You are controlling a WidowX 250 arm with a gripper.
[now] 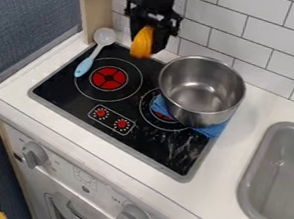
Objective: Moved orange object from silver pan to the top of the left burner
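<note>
At the top of the view, my black gripper [150, 31] hangs above the back of the stove, shut on the orange object [142, 42], which points downward. The silver pan [201, 90] stands to the right on the stove, over a blue cloth, with a bare metal bottom visible inside. The left burner [108, 78], a ringed circle with a red centre, lies below and to the left of the orange object.
A spoon [95, 54] with a light blue handle lies along the left burner's upper left side. The blue cloth [212, 130] sticks out from under the pan. A grey sink [280, 178] is at the right, and a tiled wall [237, 27] stands behind.
</note>
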